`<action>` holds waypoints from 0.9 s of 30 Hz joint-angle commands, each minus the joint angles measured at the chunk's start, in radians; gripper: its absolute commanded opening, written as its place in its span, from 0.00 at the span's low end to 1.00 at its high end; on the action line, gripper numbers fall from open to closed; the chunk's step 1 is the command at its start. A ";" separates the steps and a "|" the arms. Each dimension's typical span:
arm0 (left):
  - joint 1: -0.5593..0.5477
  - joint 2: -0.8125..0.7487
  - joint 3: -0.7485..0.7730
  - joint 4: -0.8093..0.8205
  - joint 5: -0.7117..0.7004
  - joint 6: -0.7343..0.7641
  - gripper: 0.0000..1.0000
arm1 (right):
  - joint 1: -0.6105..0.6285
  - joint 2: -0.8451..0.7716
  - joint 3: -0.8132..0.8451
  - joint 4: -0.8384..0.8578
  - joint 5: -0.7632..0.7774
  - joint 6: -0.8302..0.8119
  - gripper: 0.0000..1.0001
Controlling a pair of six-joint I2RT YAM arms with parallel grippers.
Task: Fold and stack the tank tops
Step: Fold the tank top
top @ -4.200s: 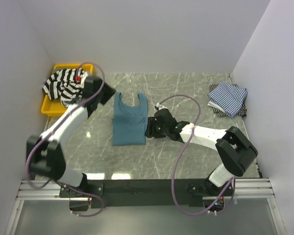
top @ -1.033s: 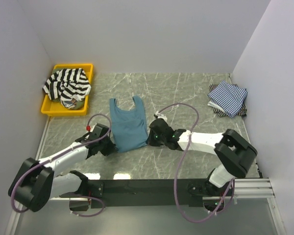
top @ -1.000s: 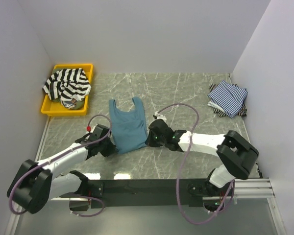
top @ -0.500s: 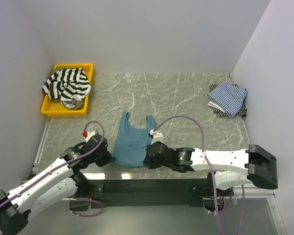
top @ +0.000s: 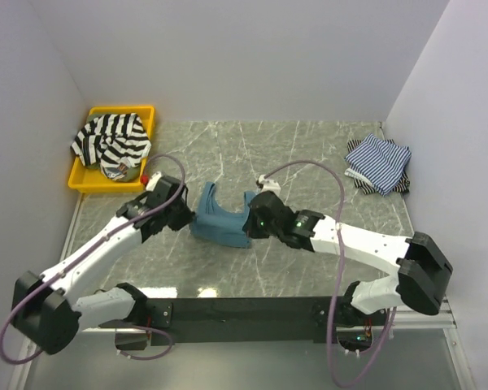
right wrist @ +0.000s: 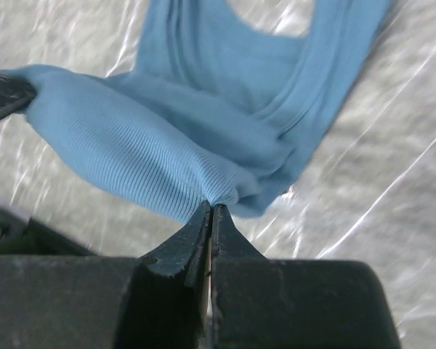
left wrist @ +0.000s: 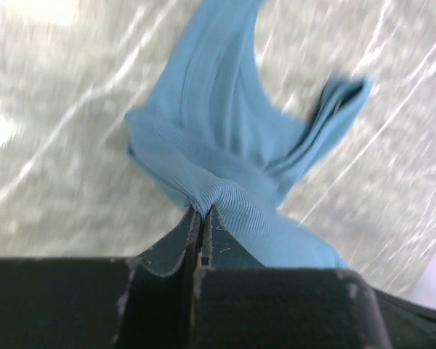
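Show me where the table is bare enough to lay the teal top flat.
Widest: the bare table along the back wall, between the yellow tray and the thin-striped tops. Smaller: the near strip between both arms. Crowded: mid-table, where the left gripper and right gripper pinch the teal top.

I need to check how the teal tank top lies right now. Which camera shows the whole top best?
The top external view: the whole teal tank top shows there, held between the left gripper and right gripper. Each wrist view shows only part of it, bunched at its own shut jaws.
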 commanded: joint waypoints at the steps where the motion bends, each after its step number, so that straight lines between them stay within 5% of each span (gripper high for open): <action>1: 0.079 0.076 0.073 0.142 0.037 0.074 0.01 | -0.080 0.050 0.076 0.037 -0.056 -0.088 0.00; 19: 0.228 0.725 0.569 0.328 0.187 0.095 0.01 | -0.471 0.413 0.263 0.185 -0.335 -0.168 0.00; 27: 0.253 0.950 0.769 0.328 0.230 0.105 0.01 | -0.552 0.562 0.429 0.146 -0.373 -0.187 0.00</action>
